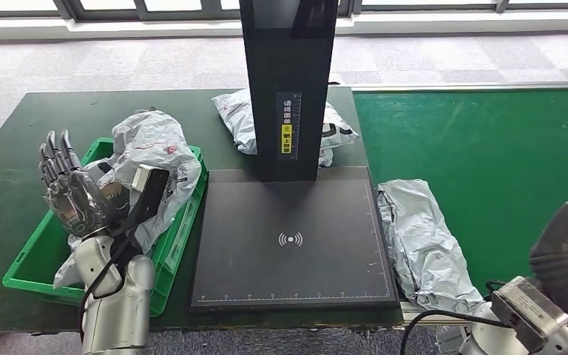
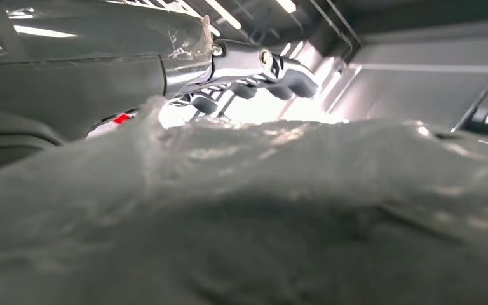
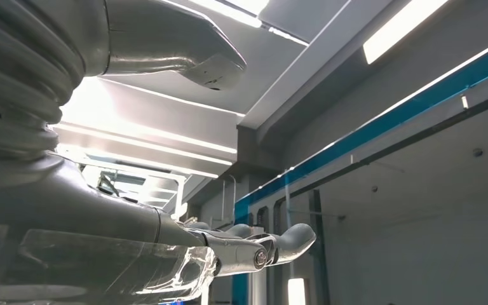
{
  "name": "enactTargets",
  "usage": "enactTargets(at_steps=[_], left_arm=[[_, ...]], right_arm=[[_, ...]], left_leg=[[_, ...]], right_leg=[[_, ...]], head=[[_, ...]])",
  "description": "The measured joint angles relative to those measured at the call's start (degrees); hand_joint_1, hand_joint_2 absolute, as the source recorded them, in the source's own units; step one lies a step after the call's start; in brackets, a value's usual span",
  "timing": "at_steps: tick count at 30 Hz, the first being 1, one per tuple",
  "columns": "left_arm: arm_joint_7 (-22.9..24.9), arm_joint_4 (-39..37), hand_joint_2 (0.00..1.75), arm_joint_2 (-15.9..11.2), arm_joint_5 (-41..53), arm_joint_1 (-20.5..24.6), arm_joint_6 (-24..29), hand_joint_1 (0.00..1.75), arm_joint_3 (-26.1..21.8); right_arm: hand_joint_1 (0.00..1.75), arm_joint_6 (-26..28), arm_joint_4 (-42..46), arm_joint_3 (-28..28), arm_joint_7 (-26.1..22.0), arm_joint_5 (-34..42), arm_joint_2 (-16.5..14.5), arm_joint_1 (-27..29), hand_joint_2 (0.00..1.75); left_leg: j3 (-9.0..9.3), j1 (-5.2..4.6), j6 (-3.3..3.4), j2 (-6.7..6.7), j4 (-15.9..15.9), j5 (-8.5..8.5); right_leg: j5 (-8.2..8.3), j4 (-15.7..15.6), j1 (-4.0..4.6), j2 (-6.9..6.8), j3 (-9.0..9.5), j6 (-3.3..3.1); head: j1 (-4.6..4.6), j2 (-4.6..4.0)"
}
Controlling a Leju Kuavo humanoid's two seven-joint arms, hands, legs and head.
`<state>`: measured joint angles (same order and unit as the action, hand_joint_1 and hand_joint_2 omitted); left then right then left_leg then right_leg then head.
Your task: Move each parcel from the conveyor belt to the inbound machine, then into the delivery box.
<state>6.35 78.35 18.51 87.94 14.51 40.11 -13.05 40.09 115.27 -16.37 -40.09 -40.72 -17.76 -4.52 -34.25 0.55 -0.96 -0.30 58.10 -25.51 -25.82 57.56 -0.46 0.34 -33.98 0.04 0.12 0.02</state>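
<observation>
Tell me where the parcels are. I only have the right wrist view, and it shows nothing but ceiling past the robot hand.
Observer: One grey parcel lies at the edge of the green conveyor belt, right beside the inbound machine's black plate.
Operator: Is anything in the delivery box?
Observer: Yes, a crumpled parcel sits in the green delivery box.
Operator: And the left robot hand?
Observer: The left robot hand is raised over that box, fingers spread, holding nothing.
</observation>
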Motion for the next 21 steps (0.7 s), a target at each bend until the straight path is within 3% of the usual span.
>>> enactTargets(at_steps=[4, 8, 13, 21], left_arm=[[0.03, 2.18, 1.75, -0.15, 1.52, -0.27, 0.02, 0.0, 0.46], [2.8, 1.46, 1.75, -1.46, 1.8, -0.31, -1.34, 0.0, 1.22], [12.78, -4.19, 1.75, -5.65, 1.95, 1.52, -3.16, 0.0, 6.16], [15.81, -10.24, 1.75, -8.75, 2.0, 3.63, -2.66, 0.0, 10.88]], right_arm=[[0.0, -0.01, 0.0, -0.17, 0.0, 0.23, 0.02, 0.03, 1.75], [0.0, -0.01, 0.0, -0.18, 0.0, 0.26, 0.02, 0.03, 1.75], [0.0, -0.01, -0.01, -0.2, 0.0, 0.24, 0.02, 0.03, 1.75], [0.0, -0.01, -0.02, -0.19, 0.0, -0.09, 0.02, 0.03, 1.75]], left_leg=[[-0.01, 0.0, 0.0, -0.01, 0.0, 0.0], [0.01, 0.0, -0.01, 0.0, -0.01, 0.01], [0.01, 0.01, -0.03, -0.01, -0.01, 0.04], [0.0, 0.0, -0.04, 0.01, 0.0, 0.04]], right_leg=[[-0.01, 0.0, 0.01, -0.02, 0.01, 0.01], [-0.01, 0.0, 0.01, -0.01, -0.01, 0.0], [0.01, 0.01, 0.03, -0.03, -0.01, -0.01], [0.02, 0.02, 0.0, 0.02, -0.03, -0.01]], head=[[0.01, 0.0], [0.01, 0.0], [0.01, 0.0], [0.01, 0.0]])
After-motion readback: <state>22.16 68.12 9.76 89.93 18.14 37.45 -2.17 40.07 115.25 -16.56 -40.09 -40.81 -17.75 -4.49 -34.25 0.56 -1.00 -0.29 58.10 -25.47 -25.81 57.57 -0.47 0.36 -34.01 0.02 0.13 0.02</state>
